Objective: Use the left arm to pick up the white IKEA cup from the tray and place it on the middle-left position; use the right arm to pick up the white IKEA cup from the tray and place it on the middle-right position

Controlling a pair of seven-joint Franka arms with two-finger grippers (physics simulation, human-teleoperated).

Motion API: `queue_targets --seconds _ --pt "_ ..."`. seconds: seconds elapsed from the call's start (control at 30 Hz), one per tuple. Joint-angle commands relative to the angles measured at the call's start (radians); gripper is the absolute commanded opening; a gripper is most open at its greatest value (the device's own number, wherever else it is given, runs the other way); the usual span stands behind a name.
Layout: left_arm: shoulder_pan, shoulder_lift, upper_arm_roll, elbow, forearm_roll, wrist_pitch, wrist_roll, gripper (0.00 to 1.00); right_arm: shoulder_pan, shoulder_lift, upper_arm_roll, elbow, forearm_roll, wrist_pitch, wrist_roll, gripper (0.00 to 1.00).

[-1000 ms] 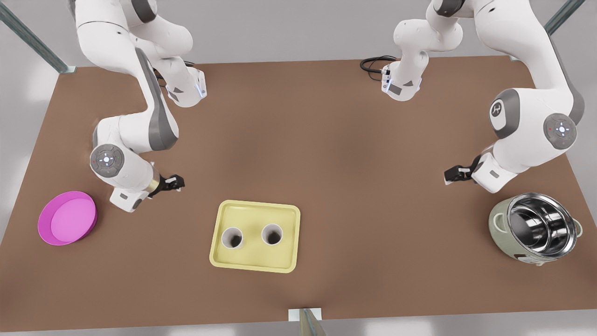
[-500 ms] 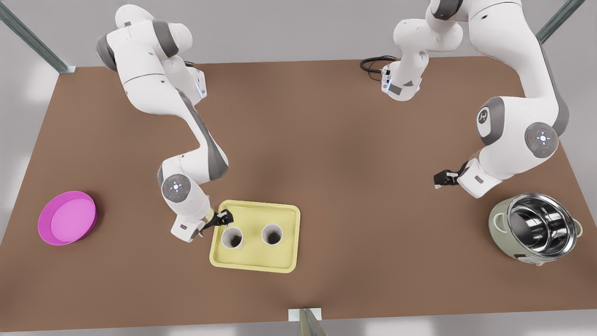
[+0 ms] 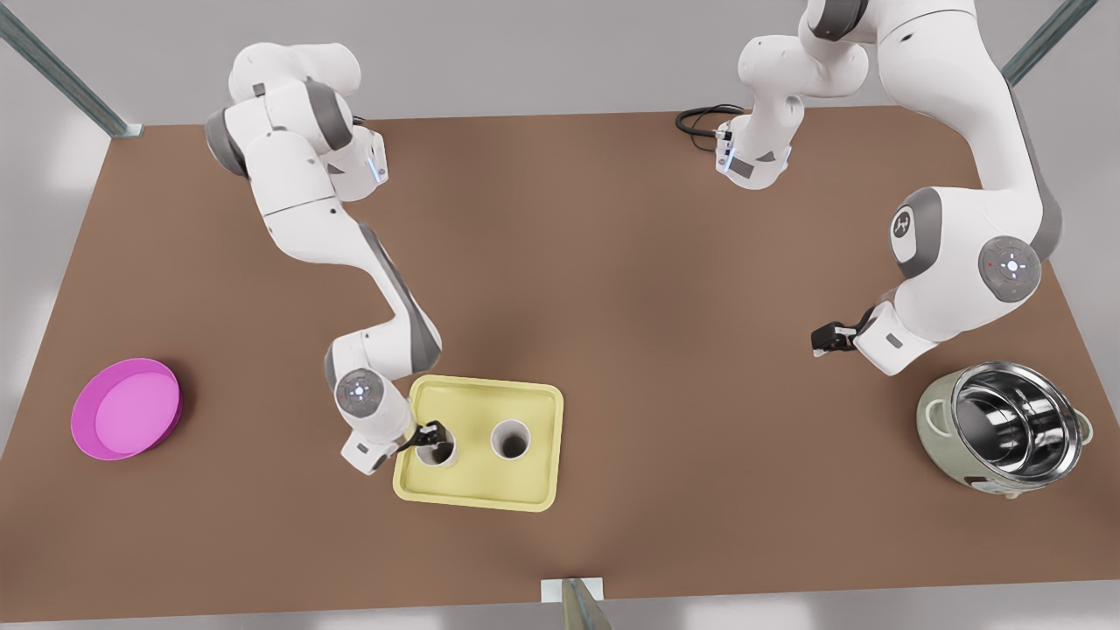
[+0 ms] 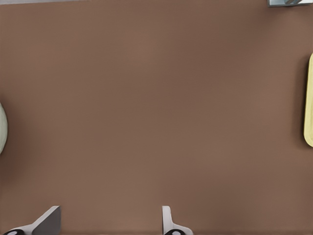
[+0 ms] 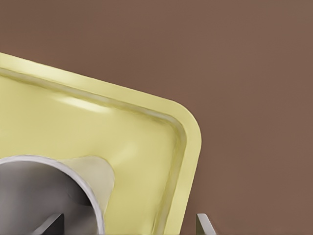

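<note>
right tool (image 3: 430, 430) moved onto cup (image 3: 440, 452) rim – spread open, left tool (image 3: 825, 338) released, waiting

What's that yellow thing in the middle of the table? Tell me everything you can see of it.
The tray is pale yellow and rectangular, with rounded corners and a low raised rim, smooth like plastic. It lies flat on the brown table. A white cup stands upright in it; over the second cup beside it, at the front view's left, hangs the open right gripper. The left gripper waits, open, far off.
</note>
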Motion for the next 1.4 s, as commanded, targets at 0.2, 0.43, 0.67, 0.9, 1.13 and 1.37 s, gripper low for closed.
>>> queue_targets --seconds 0.2,0.43,0.67,0.9,1.13,1.37 --pt "-0.003 0.004 -0.001 -0.001 0.001 0.012 0.005 1.0 0.002 0.011 0.016 0.0 0.049 0.08 0.101 0.49" --pt "-0.009 0.004 -0.001 0.001 0.002 0.011 -0.015 1.0 0.011 0.014 0.017 0.003 0.137 0.1 0.093 0.26" --pt "-0.011 0.009 -0.001 0.001 0.002 0.02 -0.018 1.0 -0.106 -0.163 0.014 0.001 0.155 -0.236 -0.264 0.18" --pt "-0.133 0.046 -0.001 0.001 0.022 0.066 -0.232 1.0 -0.307 -0.163 -0.036 0.003 -0.016 -0.261 -0.869 0.2" --pt "-0.382 0.306 -0.001 0.114 0.021 0.299 -0.702 1.0 -0.333 -0.068 -0.035 0.001 -0.01 -0.164 -0.857 0.23" --pt "-0.448 0.549 0.002 0.369 0.056 0.494 -0.849 1.0 -0.34 -0.034 -0.029 0.0 -0.007 -0.122 -0.852 0.51"
